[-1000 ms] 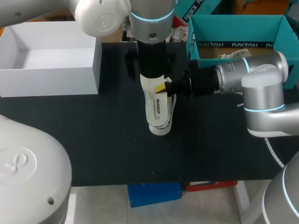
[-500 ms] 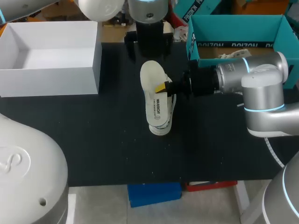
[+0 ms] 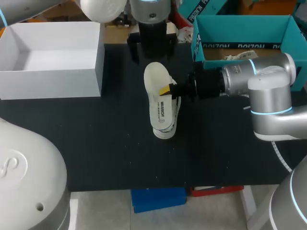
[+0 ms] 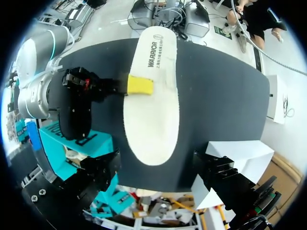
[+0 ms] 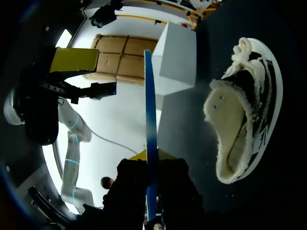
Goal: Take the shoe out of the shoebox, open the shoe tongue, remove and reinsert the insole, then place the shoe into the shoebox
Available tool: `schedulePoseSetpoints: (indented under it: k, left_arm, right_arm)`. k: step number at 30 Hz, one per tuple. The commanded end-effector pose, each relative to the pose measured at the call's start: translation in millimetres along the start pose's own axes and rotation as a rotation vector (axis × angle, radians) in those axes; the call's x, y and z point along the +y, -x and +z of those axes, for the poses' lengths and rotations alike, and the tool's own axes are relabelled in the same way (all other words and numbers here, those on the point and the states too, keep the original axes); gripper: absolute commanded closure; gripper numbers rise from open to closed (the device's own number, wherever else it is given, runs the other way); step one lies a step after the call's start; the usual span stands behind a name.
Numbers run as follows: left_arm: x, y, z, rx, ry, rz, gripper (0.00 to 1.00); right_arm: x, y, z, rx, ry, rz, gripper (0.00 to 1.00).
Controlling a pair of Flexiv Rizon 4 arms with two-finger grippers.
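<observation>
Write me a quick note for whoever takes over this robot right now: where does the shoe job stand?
Left gripper: fingers open, empty, above the insole.
Right gripper: shut on the insole's edge, holding it clear above the shoe.
The shoe sits on the table, outside both the white box and the teal box.
Done: shoe out, insole out.
To do: reinsert the insole, then box the shoe.
</observation>
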State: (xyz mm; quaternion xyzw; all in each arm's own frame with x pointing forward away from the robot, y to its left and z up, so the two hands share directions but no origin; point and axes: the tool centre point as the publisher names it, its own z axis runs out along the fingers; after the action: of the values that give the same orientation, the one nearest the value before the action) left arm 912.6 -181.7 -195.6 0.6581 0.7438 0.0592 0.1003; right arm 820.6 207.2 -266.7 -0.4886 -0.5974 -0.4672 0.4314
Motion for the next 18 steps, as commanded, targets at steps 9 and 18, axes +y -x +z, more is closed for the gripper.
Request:
schedulePoseSetpoints:
  k: [9,18]
  left_arm:
    - [-69.0,-3.9,-24.4,0.01,0.019,0.035,0.0]
    - [-110.4,-8.0,-20.1,-0.006,0.003,0.031,0.0]
  right_arm:
    - [0.1,-0.3,0.8,-0.003,0.0,0.001,1.0]
    - [0.1,-0.3,0.8,-0.003,0.0,0.001,1.0]
